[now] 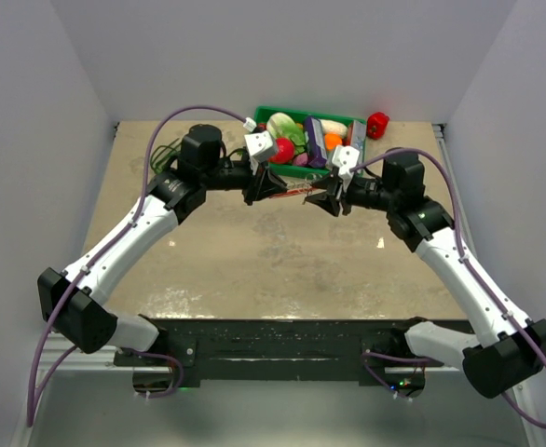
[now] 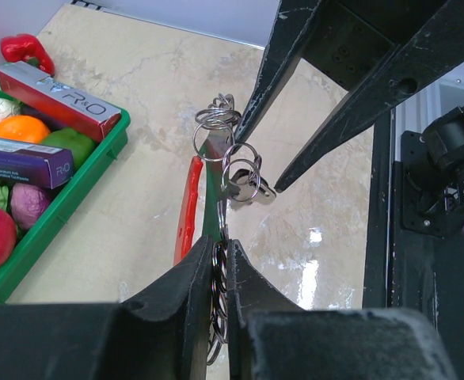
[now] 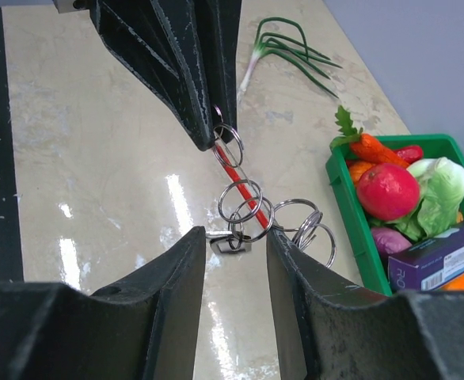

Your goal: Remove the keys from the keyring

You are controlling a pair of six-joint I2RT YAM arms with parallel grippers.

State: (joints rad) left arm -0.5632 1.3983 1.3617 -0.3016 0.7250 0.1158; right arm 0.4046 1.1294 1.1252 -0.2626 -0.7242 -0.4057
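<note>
- The keyring hangs in mid-air between the arms, above the table, just short of the tray at 12 o'clock.
- The left gripper, coming from 9 o'clock, is clamped on the ring stack with the red tag beside it. We judge this an anchor for the pull.
- The right gripper, from 3 o'clock, has its jaws part-way apart around the loose rings. We cannot tell whether they pinch.
- We cannot make out any separate keys among the rings.
- The surface is glossy beige marble.
- The green tray holds produce and boxes, with spring onions at 11 o'clock.
- Plain white walls enclose the table.
</note>
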